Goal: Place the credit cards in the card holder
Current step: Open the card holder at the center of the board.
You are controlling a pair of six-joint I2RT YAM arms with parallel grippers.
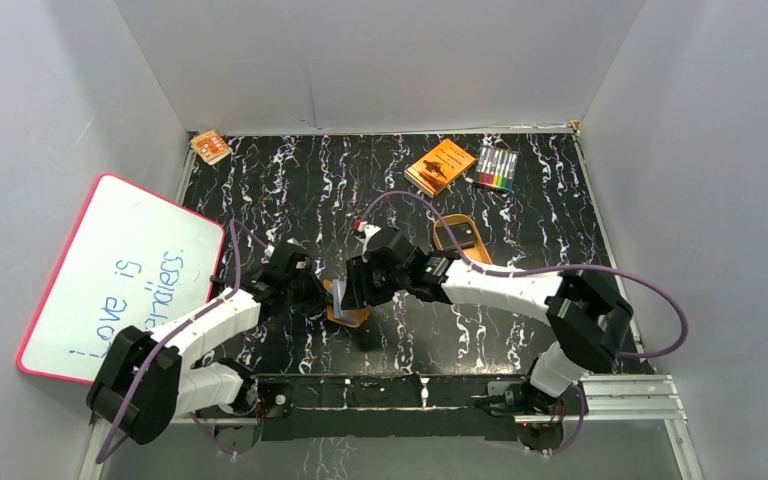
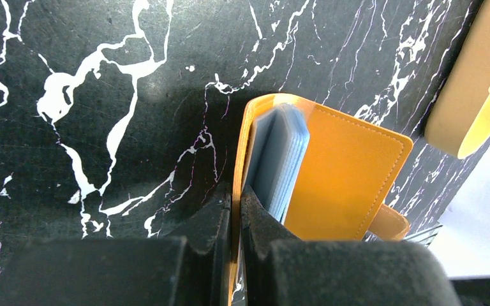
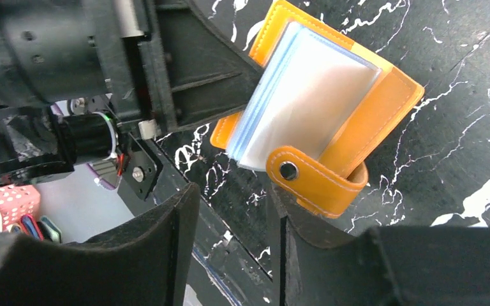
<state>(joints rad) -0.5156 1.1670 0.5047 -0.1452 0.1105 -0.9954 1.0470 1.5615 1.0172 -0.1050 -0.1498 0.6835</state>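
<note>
The orange card holder (image 1: pixel 346 308) stands half open on the table between my two grippers. In the left wrist view my left gripper (image 2: pixel 236 199) is shut on one flap of the card holder (image 2: pixel 348 178). Pale blue plastic sleeves (image 2: pixel 282 159) sit stacked between its flaps. In the right wrist view the sleeves (image 3: pixel 306 95) lie inside the holder (image 3: pixel 386 105). Its snap strap (image 3: pixel 316 182) hangs just above my right gripper (image 3: pixel 230 217), which is open and holds nothing. The strap is close to the right finger (image 3: pixel 306 233). From above, my left gripper (image 1: pixel 312 290) and right gripper (image 1: pixel 360 288) flank the holder.
A whiteboard (image 1: pixel 120 275) leans at the left. An orange book (image 1: pixel 440 165) and a marker pack (image 1: pixel 497 168) lie at the back. A gold tray (image 1: pixel 440 240) with a black block sits behind the right arm. A small orange box (image 1: pixel 210 146) is at the back left.
</note>
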